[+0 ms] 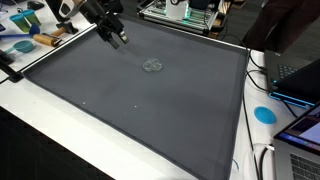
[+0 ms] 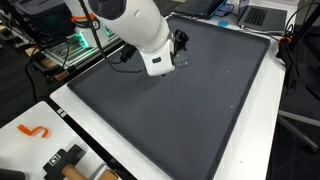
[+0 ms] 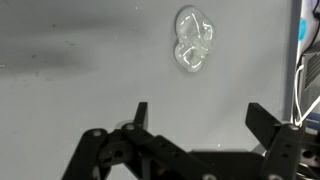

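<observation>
Now: my pincer (image 1: 117,38) hangs above the far part of the dark mat (image 1: 150,115), fingers apart, nothing between them. The wrist view agrees, with both fingertips spread wide and only bare mat in the gap.

Nearest thing: a small clear lump (image 3: 192,42), glassy and knobbly, lying flat on the mat. In the wrist view it sits ahead of my fingertips, roughly in line with the gap and not touching them. In an exterior view the clear lump (image 1: 152,66) lies near the pincer, a little toward the middle of the mat. Where my white arm (image 2: 140,30) fills the frame I can still see it, just beside the pincer. I cannot tell whether it is glass, plastic or film.

Around: white table (image 1: 40,130) under the mat, blue disc (image 1: 264,114) and laptop (image 1: 300,75) off the mat's edge, both well apart from me.

Risks, as I judge them:
- It is see-through on grey, so its edges are hard to read, and I could close beside it rather than around it.
- It lies low, so coming down on it my fingertips may meet the mat first, drag the cloth and nudge the lump away.
- It looks smooth, so an off-centre squeeze might make it slip out sideways.
- If it is thin film, a hard pinch would crush it.
</observation>
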Robot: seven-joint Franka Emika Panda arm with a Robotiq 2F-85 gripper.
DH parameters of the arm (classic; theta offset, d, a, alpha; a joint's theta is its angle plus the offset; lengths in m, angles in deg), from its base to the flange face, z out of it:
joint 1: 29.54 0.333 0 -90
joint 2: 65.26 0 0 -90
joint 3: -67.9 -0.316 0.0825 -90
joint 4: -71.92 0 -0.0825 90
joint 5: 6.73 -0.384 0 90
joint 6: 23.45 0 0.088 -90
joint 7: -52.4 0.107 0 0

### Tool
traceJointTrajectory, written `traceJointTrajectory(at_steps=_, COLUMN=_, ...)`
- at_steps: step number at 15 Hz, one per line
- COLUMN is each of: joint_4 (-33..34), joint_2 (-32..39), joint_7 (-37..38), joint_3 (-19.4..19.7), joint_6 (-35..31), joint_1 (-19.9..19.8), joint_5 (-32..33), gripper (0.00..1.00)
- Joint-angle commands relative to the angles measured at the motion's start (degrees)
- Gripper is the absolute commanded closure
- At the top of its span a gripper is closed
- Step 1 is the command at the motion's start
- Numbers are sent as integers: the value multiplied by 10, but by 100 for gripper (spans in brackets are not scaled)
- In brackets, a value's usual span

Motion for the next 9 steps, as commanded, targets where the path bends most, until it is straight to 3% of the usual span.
traceJointTrajectory(at_steps=1, joint_4=-51, joint_2=-34, joint_7=-40, joint_3=7, joint_6=-23, joint_1=9, joint_5=-9, gripper=0)
traceJointTrajectory(at_steps=9, joint_4=-99, joint_2=-63, joint_7=-75, joint_3=6, joint_6=-64, joint_1=25, joint_5=-16, gripper=0)
